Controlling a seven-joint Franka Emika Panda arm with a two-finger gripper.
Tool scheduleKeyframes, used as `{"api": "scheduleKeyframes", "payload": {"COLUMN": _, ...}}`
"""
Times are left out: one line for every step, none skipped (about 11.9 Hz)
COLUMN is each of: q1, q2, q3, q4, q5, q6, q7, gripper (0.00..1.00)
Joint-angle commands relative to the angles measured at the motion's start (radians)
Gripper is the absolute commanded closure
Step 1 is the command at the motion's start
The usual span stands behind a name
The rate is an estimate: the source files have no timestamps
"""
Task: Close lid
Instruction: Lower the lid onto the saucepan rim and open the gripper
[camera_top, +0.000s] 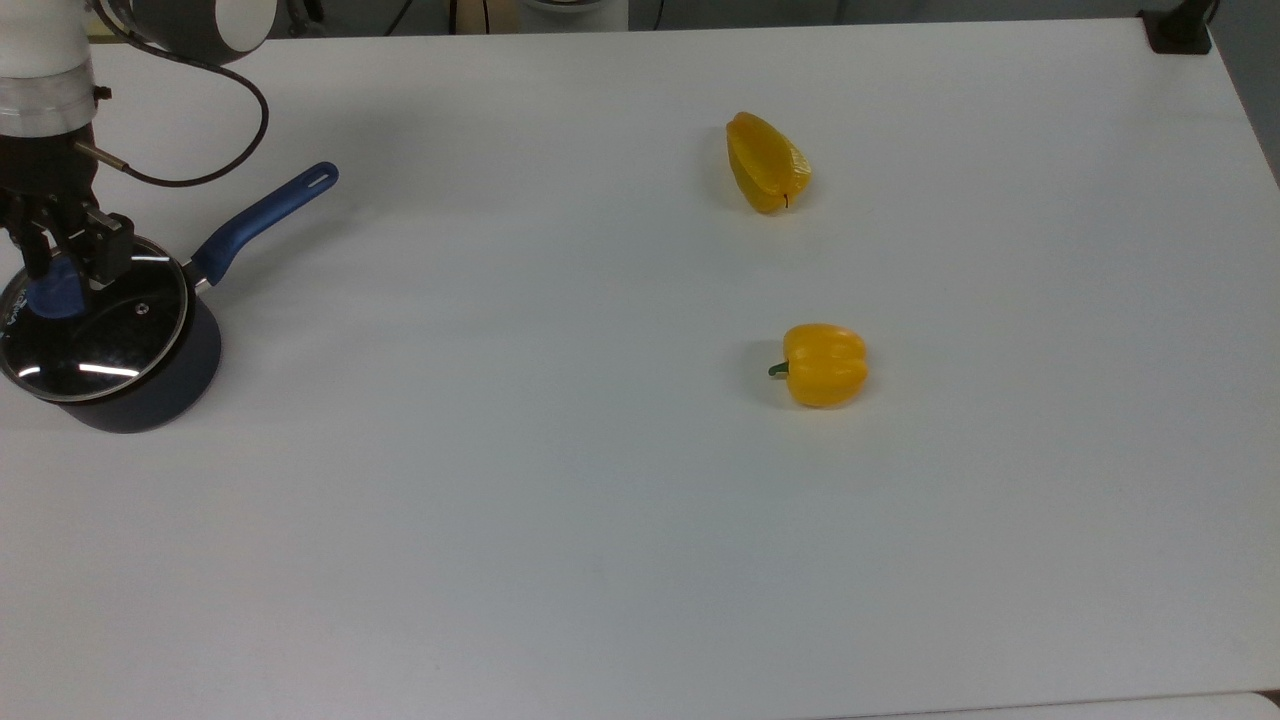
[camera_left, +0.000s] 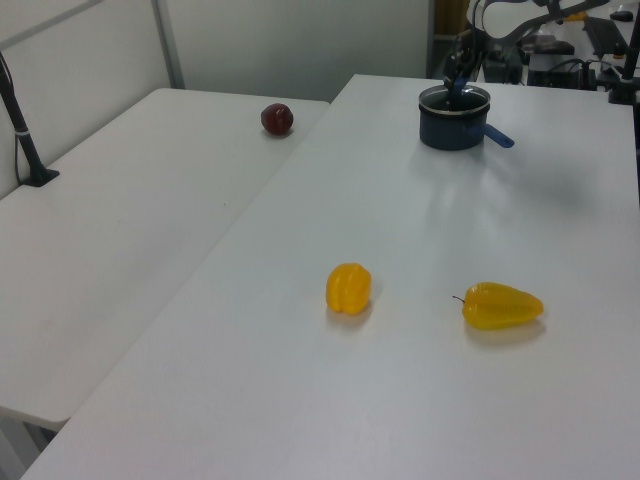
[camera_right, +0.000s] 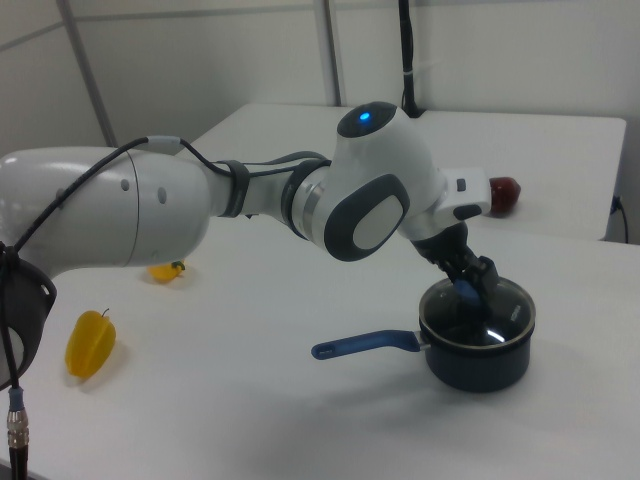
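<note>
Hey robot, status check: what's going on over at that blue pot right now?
Gripper shut on lid's blue knob. Lid resting on saucepan. Both yellow peppers far off, nothing in the way.

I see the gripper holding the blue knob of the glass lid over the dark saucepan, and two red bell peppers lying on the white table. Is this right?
Not quite: the two bell peppers are yellow, not red, as the top view shows. The rest stands: the gripper holds the blue knob of the glass lid over the dark saucepan, and the peppers lie on the white table.
</note>
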Motion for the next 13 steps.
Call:
{"api": "scheduleKeyframes", "payload": {"q1": -0.01, "q2": -0.017, "q3": 0.006, "q4": -0.035, "q5": 0.006, "q6": 0.04, "q7": -0.024, "gripper": 0.59}}
{"api": "scheduleKeyframes", "payload": {"q1": -0.01, "q2": -0.014, "q3": 0.006, "q4": -0.041, "q5": 0.006, "q6": 0.04, "q7": -0.025, "gripper": 0.59}}
{"api": "scheduleKeyframes", "payload": {"q1": -0.01, "q2": -0.016, "q3": 0.006, "q4": -0.041, "q5": 0.006, "q6": 0.038, "q7": -0.024, "gripper": 0.59}}
{"api": "scheduleKeyframes", "payload": {"q1": -0.01, "q2": -0.016, "q3": 0.006, "q4": -0.044, "q5": 0.006, "q6": 0.038, "q7": -0.024, "gripper": 0.58}}
{"api": "scheduleKeyframes", "payload": {"q1": -0.01, "q2": -0.014, "q3": 0.006, "q4": -0.049, "q5": 0.004, "q6": 0.04, "q7": -0.024, "gripper": 0.58}}
{"api": "scheduleKeyframes", "payload": {"q1": -0.008, "q2": -0.014, "q3": 0.006, "q4": -0.049, "q5": 0.004, "q6": 0.04, "q7": -0.024, "gripper": 0.56}}
{"api": "scheduleKeyframes", "payload": {"q1": -0.008, "q2": -0.011, "q3": 0.004, "q4": -0.049, "q5": 0.004, "q6": 0.04, "q7": -0.024, "gripper": 0.5}}
{"api": "scheduleKeyframes", "payload": {"q1": -0.006, "q2": -0.008, "q3": 0.006, "q4": -0.049, "q5": 0.004, "q6": 0.041, "q7": -0.024, "gripper": 0.45}}
{"api": "scheduleKeyframes", "payload": {"q1": -0.005, "q2": -0.003, "q3": 0.006, "q4": -0.047, "q5": 0.004, "q6": 0.047, "q7": -0.024, "gripper": 0.45}}
{"api": "scheduleKeyframes", "payload": {"q1": -0.003, "q2": 0.001, "q3": 0.006, "q4": -0.049, "q5": 0.004, "q6": 0.073, "q7": -0.021, "gripper": 0.45}}
{"api": "scheduleKeyframes", "payload": {"q1": -0.002, "q2": 0.001, "q3": 0.006, "q4": -0.049, "q5": 0.004, "q6": 0.082, "q7": -0.019, "gripper": 0.46}}
{"api": "scheduleKeyframes", "payload": {"q1": -0.002, "q2": 0.001, "q3": 0.006, "q4": -0.047, "q5": 0.006, "q6": 0.084, "q7": -0.015, "gripper": 0.46}}
{"api": "scheduleKeyframes", "payload": {"q1": -0.003, "q2": 0.003, "q3": 0.006, "q4": -0.047, "q5": 0.007, "q6": 0.084, "q7": -0.018, "gripper": 0.46}}
